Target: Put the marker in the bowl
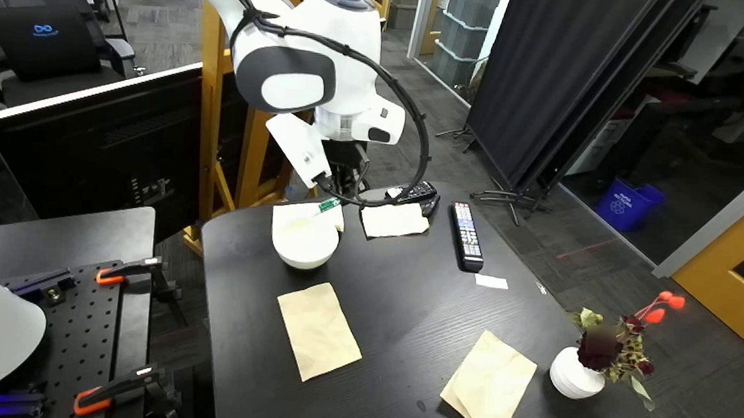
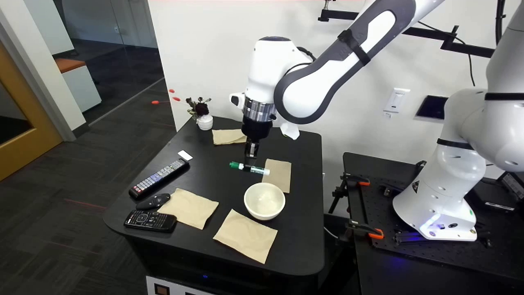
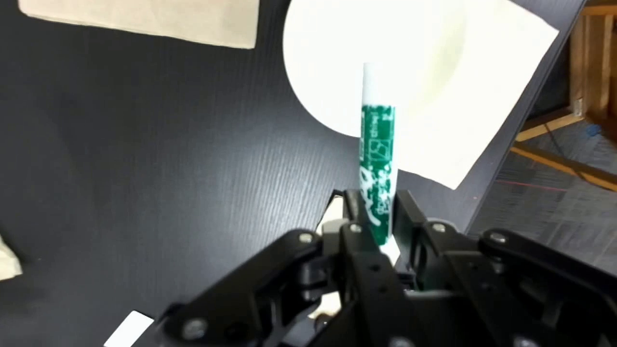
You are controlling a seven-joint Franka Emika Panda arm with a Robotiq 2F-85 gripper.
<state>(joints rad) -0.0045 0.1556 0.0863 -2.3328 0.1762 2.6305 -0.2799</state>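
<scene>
Marker [image 2: 259,170], green-capped and white-ended, is hanging clamped in our pincer [image 2: 248,167] above the surface [image 2: 305,223], near the bowl [image 2: 264,200]; in an exterior view we are seeing open room toward the right edge [image 2: 320,205].

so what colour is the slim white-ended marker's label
Green label, printed in white; shows best in wrist view.
</scene>
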